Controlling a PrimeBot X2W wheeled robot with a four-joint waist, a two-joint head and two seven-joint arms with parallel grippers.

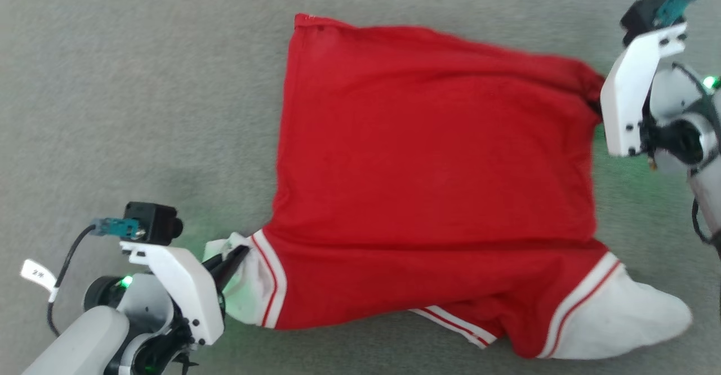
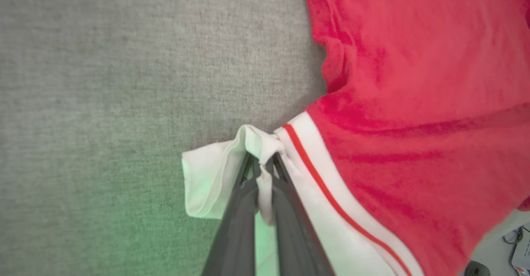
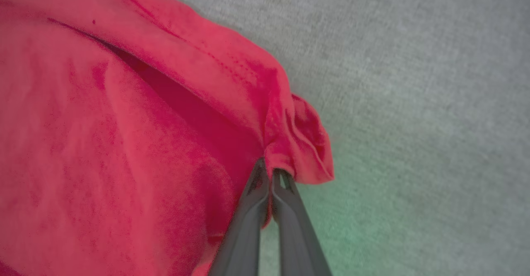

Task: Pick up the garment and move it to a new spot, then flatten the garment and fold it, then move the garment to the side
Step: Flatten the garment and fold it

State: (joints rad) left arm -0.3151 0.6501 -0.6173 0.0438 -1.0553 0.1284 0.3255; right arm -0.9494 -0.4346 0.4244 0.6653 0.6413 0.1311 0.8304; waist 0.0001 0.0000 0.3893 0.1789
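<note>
While the garment (image 1: 434,178) lies spread on grey carpet (image 1: 141,82), its long axis runs near-left to far-right. Left gripper (image 2: 265,170) pinches the white sleeve (image 2: 207,176), garment running rightward. Right gripper (image 3: 271,172) pinches a red corner (image 3: 306,143), garment leftward.

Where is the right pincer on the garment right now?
The right pincer is shut on a bunched red corner of the garment, at its upper right in the head view, diagonally opposite the left pincer on a white sleeve end.
</note>
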